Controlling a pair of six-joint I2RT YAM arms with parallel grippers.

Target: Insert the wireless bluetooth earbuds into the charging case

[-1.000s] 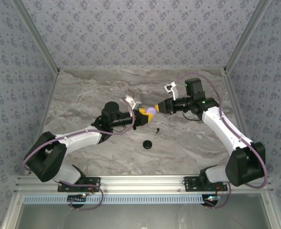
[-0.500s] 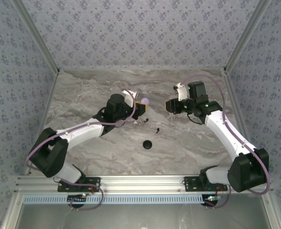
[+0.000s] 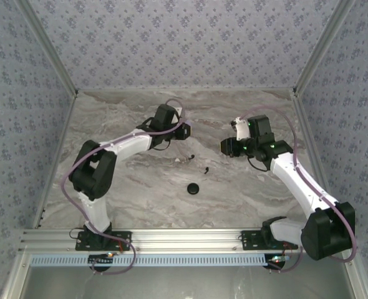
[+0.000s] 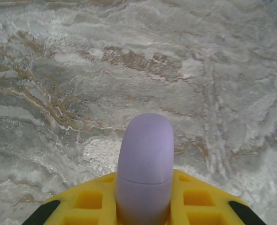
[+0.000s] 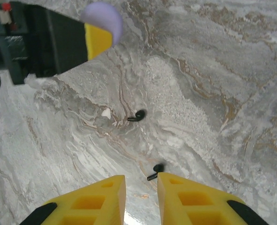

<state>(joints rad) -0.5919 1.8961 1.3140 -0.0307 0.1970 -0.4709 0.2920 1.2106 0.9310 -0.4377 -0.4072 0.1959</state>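
the lavender charging case (image 4: 145,159) is clamped in the left gripper (image 3: 184,132), held above the marble table (image 5: 223,70), its lid seemingly shut; two black earbuds (image 5: 139,115) are seen lying loose on the table, none seated yet; the right gripper (image 5: 141,180) is held slightly parted and empty, high off to the side of the buds

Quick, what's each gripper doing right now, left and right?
Left gripper: shut on the lavender case.
Right gripper: open, holding nothing.
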